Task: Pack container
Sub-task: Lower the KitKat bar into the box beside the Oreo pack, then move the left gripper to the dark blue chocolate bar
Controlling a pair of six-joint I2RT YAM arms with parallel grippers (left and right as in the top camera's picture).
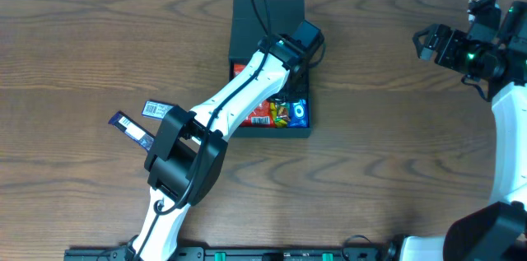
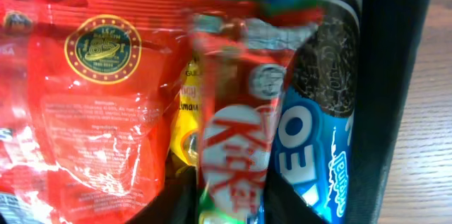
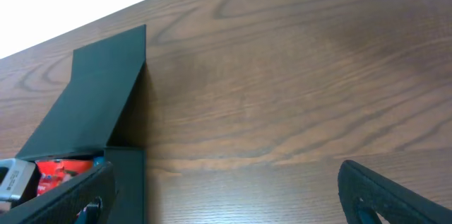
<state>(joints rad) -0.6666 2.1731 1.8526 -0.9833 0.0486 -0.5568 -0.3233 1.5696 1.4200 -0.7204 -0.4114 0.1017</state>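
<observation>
The dark teal container [image 1: 298,132] lies open at the table's middle, its lid [image 1: 268,14] folded back on the far side. Inside it are a red packet [image 2: 92,97], a yellow packet [image 2: 185,111], a blue Oreo packet [image 2: 318,132] and a red KitKat packet [image 2: 233,139]. My left arm reaches over the container, and my left gripper [image 2: 229,203] is down inside it, one dark finger on each side of the KitKat. The container's dark wall [image 2: 385,97] runs along the right. My right gripper [image 1: 428,43] hovers at the far right, wide open over bare wood [image 3: 229,192].
Two loose packets lie on the table left of the container: a white one with a barcode [image 1: 155,109] and a dark blue one [image 1: 130,128]. In the right wrist view the container's raised lid [image 3: 99,90] stands at the left.
</observation>
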